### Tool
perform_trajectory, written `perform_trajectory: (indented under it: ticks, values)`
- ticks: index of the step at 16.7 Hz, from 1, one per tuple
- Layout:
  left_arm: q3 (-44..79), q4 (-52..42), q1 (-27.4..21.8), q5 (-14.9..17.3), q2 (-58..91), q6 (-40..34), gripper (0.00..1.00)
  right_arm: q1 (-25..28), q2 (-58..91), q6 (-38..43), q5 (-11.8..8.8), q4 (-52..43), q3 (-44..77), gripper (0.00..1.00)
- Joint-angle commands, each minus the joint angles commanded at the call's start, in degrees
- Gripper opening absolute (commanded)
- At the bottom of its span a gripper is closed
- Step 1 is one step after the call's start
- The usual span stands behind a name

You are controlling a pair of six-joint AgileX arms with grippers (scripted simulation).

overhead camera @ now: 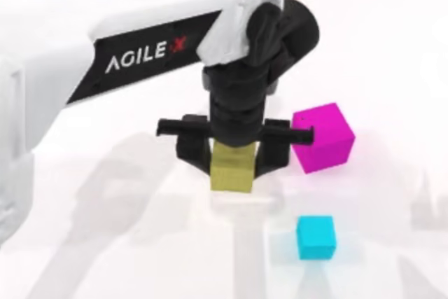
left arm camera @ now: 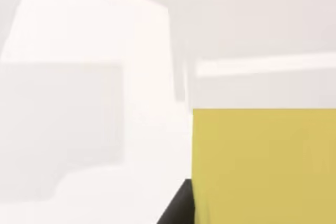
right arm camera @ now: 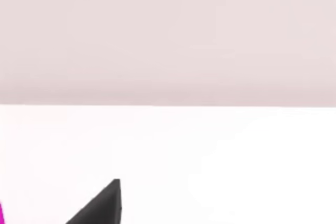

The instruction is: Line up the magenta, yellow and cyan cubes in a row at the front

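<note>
Left gripper (overhead camera: 232, 162) fingers closed on yellow cube (overhead camera: 232, 169); magenta cube (overhead camera: 322, 138) at 3 o'clock risks a knock.

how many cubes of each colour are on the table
magenta cube: 1
yellow cube: 1, between the left gripper fingers
cyan cube: 1
total: 3

Left arm (overhead camera: 63, 68): glossy white shell w/ a black side panel reading "AGILE X" in white, the X red. Wrist is matte black, ribbed, ending in a black crossbar w/ two black fingers (overhead camera: 196, 155). Right arm: only a black wedge shows in its wrist view.
</note>
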Motion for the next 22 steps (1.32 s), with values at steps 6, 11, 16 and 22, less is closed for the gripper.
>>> perform_trajectory:
  ticks: [6, 11, 16, 22]
  values:
    - [-5.47, 2.23, -8.36, -0.47, -5.08, -13.97, 0.00, 0.00, 0.00, 0.00, 0.00, 0.00, 0.00, 1.00]
    - [-5.41, 2.17, -8.26, -0.45, -4.96, -14.02, 0.00, 0.00, 0.00, 0.00, 0.00, 0.00, 0.00, 1.00]
    - [-9.92, 8.41, -8.21, -0.50, -3.20, -13.85, 0.00, 0.00, 0.00, 0.00, 0.00, 0.00, 0.00, 1.00]
    - [-15.44, 16.53, -8.17, -0.44, -0.83, -13.80, 0.00, 0.00, 0.00, 0.00, 0.00, 0.00, 0.00, 1.00]
